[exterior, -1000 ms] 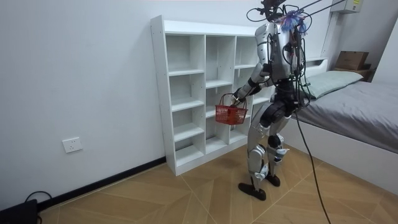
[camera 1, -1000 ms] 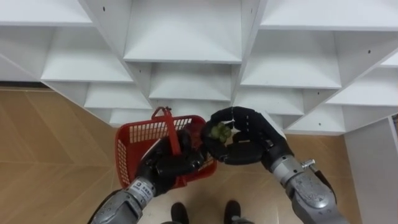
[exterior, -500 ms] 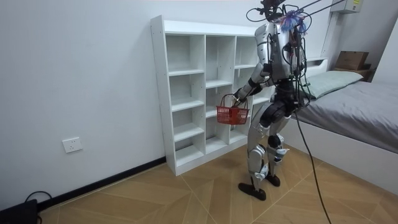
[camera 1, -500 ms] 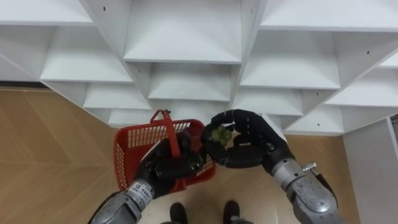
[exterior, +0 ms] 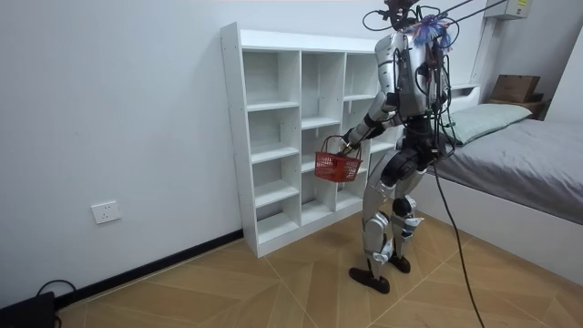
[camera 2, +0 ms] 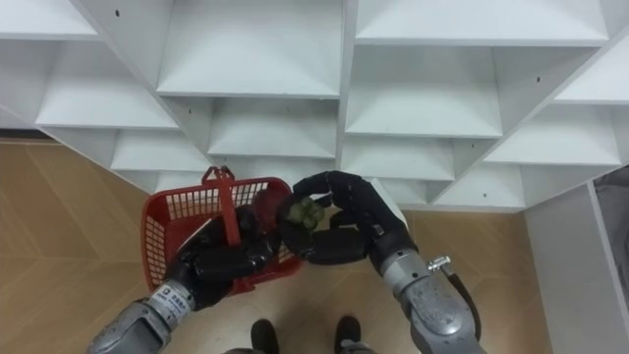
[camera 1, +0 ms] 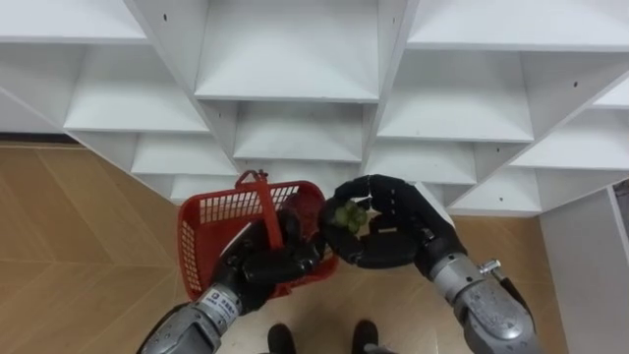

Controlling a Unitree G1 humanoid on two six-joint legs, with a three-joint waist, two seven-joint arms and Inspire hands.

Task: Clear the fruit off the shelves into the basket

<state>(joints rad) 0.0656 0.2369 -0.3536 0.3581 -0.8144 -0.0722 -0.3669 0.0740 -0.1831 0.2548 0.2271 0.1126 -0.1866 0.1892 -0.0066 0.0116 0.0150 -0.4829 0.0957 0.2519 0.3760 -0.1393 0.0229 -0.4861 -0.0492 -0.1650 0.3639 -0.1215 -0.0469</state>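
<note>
Since a second ago our right hand [camera 1: 391, 248] has hardly moved at the right rim of the red plastic mesh basket [camera 1: 211, 211], fingers curled round a knobbly green fruit [camera 1: 346, 214]. Our left hand [camera 1: 267, 265] grips the basket's handle. Inside the basket we see a dark red fruit [camera 1: 303, 204]. Beyond the basket stand white open shelves [camera 1: 290, 59].

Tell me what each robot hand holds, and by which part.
Left robot hand: red basket, by its handle. Right robot hand: green fruit, wrapped all around.
</note>
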